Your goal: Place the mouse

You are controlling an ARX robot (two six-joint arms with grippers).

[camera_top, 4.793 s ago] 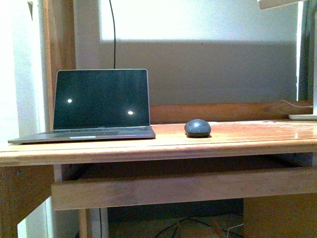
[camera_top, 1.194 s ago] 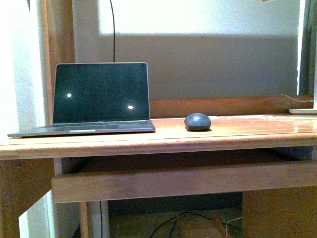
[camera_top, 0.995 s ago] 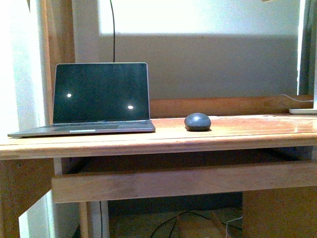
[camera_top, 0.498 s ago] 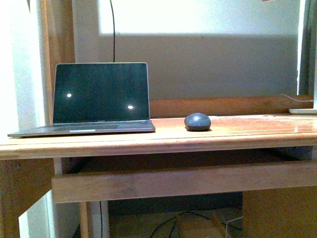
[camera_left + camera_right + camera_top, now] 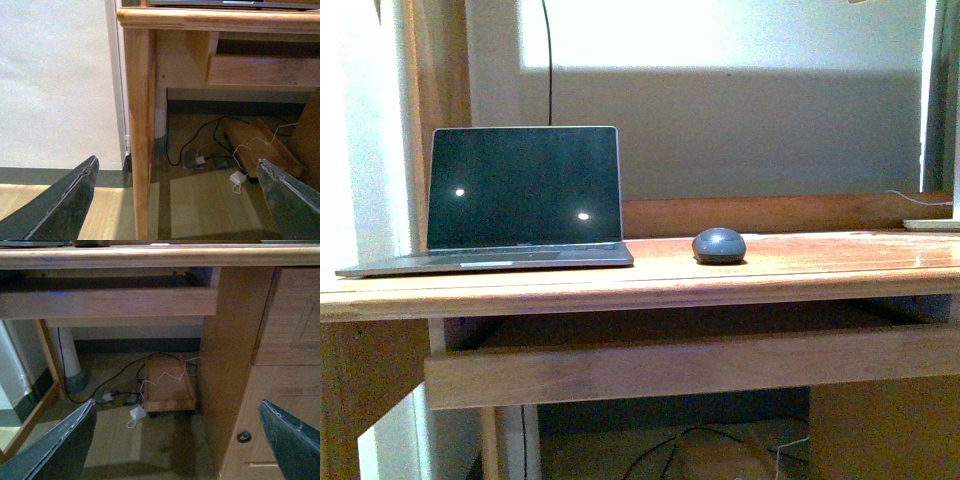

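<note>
Your mouse (image 5: 719, 245) sits on surface (image 5: 800, 265) right of laptop (image 5: 520, 200); both end effectors, left (image 5: 180, 200) & right (image 5: 177, 440), wide open, empty, below surface.

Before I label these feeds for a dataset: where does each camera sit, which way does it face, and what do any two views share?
Front view: on the robot's body, facing the desk with the laptop and mouse; no arm shows.
Left wrist view: low, facing the desk's leg and floor cables; the left gripper, open, frames it.
Right wrist view: low, facing the underside and wooden dolly; the right gripper, open, frames it.
Shared: all three show the desk's front edge and rail; both wrist views show the floor cables.
</note>
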